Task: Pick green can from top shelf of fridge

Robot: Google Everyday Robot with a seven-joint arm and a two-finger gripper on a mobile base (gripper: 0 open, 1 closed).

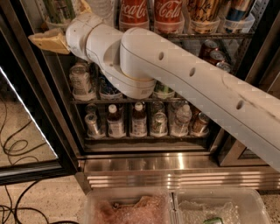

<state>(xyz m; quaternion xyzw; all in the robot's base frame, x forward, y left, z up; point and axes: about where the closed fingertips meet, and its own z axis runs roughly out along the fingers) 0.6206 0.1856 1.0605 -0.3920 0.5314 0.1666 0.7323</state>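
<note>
The green can (58, 9), pale green with white streaks, stands at the left end of the top shelf (205, 36) of the fridge (40, 92), cut off by the top edge. Red Coca-Cola cans (133, 13) stand to its right. My gripper (57, 22) is at the can, open. One tan finger (46, 40) sticks out left just below the can, and the other fingertip (83, 6) rises at the can's right side. I cannot tell whether either finger touches it. My white arm (183, 83) crosses the fridge front and hides part of the middle shelf.
Lower racks hold cans (82, 81) and small bottles (139, 119). The ribbed steel base (175, 168) runs below. The open glass door (26, 131) stands at the left, with cables (13, 144) on the floor. Clear plastic bins (131, 205) sit at the bottom edge.
</note>
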